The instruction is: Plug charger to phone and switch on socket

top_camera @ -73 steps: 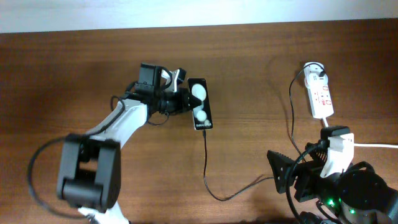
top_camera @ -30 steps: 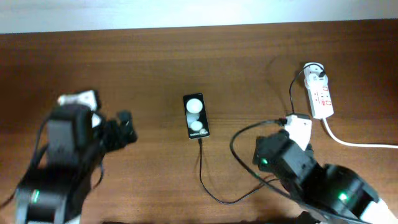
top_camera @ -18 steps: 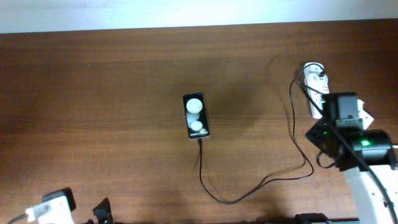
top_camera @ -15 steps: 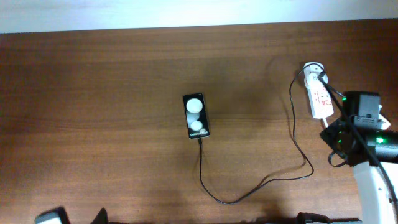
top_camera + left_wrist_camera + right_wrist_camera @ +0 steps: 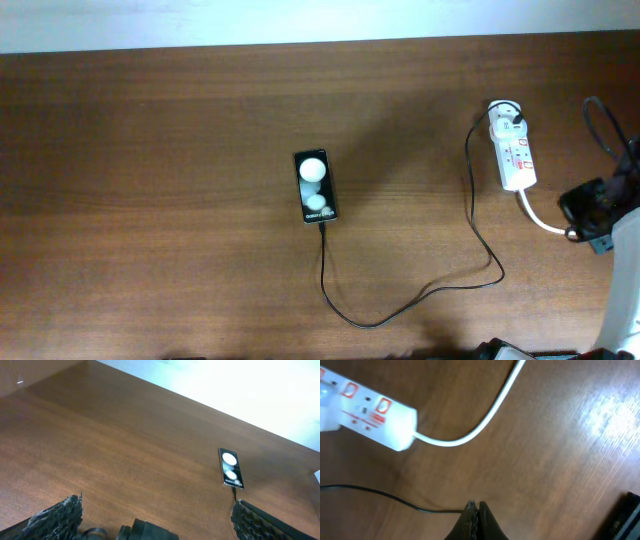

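In the right wrist view the right end effector [image 5: 476, 507] sits at the bottom centre of the frame, its two fingers pressed together and gripping nothing. Just beyond its tips the charger [image 5: 380, 494] runs as a thin black line over the table [image 5: 560, 460] toward the lower left. Past that the thick white cord [image 5: 470, 427] curves away. Farthest off, the socket [image 5: 367, 407] lies in the upper left, its long axis slanting down from the left edge to the cord end, red marks facing up. The socket is thus ahead and to the left of these fingers, apart from them. From overhead its long axis runs nearly vertical at the right of the frame, and the right arm [image 5: 600, 205] at the right edge is near it, so I judge this the arm for the switch. The left end effector [image 5: 157, 510], fingers spread wide and empty, looks at the phone [image 5: 231, 468] far off at the right of its frame. The charger tip meets the phone's lower short edge and seems to be plugged in.
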Robot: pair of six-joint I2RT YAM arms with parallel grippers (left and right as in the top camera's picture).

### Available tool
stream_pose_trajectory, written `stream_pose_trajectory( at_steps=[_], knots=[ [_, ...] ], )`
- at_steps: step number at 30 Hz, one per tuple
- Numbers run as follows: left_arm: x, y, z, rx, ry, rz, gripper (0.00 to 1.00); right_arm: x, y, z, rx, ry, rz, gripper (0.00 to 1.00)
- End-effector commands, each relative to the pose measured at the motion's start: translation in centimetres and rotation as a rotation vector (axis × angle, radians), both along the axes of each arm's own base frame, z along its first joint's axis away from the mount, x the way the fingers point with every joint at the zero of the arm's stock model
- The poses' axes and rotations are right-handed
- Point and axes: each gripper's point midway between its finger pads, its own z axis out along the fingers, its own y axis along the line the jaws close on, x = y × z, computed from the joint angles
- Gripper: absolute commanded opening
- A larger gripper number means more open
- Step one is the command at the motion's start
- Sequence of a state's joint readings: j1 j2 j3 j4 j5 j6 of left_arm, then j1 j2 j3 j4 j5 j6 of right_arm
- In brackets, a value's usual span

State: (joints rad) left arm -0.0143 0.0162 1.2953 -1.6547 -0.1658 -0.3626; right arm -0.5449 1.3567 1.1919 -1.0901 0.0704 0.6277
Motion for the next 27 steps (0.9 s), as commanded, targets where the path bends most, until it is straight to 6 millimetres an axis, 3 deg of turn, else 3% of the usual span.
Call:
stream_pose_trajectory(
  at_steps=[1, 2, 7, 10, 15, 19, 22, 27],
  knots=[
    [-0.4, 0.1, 0.1, -0.007, -0.018, 0.016, 0.99, 1.8, -0.9, 2.2, -0.009, -0.055, 0.004, 0.04],
    [-0.4, 0.1, 0.1, -0.007, -0.018, 0.016, 0.99, 2.3, -1.1, 2.4, -0.005, -0.059, 0.005, 0.04],
    [-0.4, 0.1, 0.1, -0.007, -0.018, 0.016, 0.99, 9.0, -0.3, 1.8, 0.199, -0.164, 0.086, 0.04],
    [-0.4, 0.1, 0.1, -0.007, -0.018, 0.014, 0.99, 12.1, -1.7, -2.1, 0.236, -0.144, 0.09, 0.04],
    [-0.4, 0.1, 0.1, -0.007, -0.018, 0.014, 0.99, 16.8, -2.4, -7.8, 0.288, -0.198, 0.175, 0.04],
    [-0.4, 0.1, 0.1, -0.007, -0.018, 0.014, 0.99, 20.3, -0.7, -10.2, 0.264, -0.23, 0.253, 0.04],
    [-0.4, 0.1, 0.1, -0.007, -0.018, 0.014, 0.99, 22.2, 0.5, -11.2, 0.225, -0.239, 0.263, 0.04],
    [-0.4, 0.1, 0.1, -0.007, -0.018, 0.014, 0.99, 22.6, -0.2, -11.7, 0.164, -0.224, 0.231, 0.04]
  ],
)
